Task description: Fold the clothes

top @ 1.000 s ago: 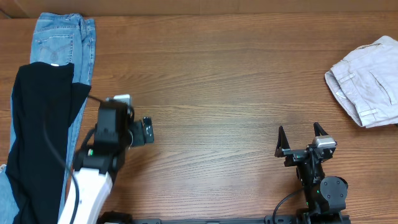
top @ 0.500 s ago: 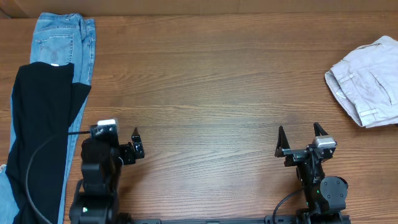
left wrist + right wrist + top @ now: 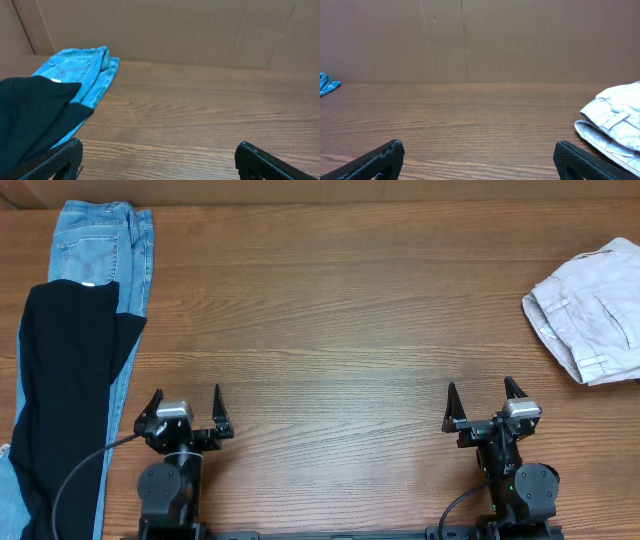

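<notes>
Folded light beige trousers point(image 3: 588, 320) lie at the far right of the table and show in the right wrist view point(image 3: 615, 120). Blue jeans point(image 3: 100, 245) lie stretched along the left edge, with a black garment point(image 3: 65, 400) spread over them. Both show in the left wrist view, the jeans point(image 3: 82, 67) behind the black garment point(image 3: 30, 115). My left gripper point(image 3: 186, 414) is open and empty near the front edge, just right of the black garment. My right gripper point(image 3: 480, 407) is open and empty at the front right, well short of the beige trousers.
The wooden table point(image 3: 340, 330) spans the view. A brown cardboard wall point(image 3: 480, 40) stands along its far edge. A black cable point(image 3: 75, 480) runs from the left arm over the black garment.
My left arm has pulled back from beside the black garment to the front edge and turned its gripper to face forward. The right arm has not moved.
</notes>
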Robot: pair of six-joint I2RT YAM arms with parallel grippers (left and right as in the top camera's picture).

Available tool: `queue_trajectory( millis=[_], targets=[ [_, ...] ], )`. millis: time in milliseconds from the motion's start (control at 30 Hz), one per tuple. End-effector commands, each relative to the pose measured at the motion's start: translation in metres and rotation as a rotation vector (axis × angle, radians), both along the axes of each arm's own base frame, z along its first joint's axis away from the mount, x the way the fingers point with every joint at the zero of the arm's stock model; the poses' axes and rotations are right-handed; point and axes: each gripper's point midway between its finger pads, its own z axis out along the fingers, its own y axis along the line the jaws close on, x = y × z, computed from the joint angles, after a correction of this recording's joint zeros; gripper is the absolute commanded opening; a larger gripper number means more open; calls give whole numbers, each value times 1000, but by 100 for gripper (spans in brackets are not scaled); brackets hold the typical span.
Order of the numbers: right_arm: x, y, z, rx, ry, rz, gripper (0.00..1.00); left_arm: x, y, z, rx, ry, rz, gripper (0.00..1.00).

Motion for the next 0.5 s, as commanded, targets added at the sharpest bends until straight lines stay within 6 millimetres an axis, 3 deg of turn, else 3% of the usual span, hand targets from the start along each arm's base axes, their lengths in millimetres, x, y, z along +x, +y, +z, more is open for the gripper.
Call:
queue_trajectory(
  millis=[0,100,233,467],
  targets=[
    [0,-2,-1,-4,-7,-8,100,-3,1,12,60,-67,-2,100],
    [0,-2,-1,-4,-7,-8,100,-6,1,17,106,-90,-4,100],
    [0,-2,-1,-4,-7,-8,100,-6,0,5,138,-37,-14,100],
    [0,-2,-1,-4,-7,-8,100,-6,-4,4,136,-38,-40,100]
  ],
)
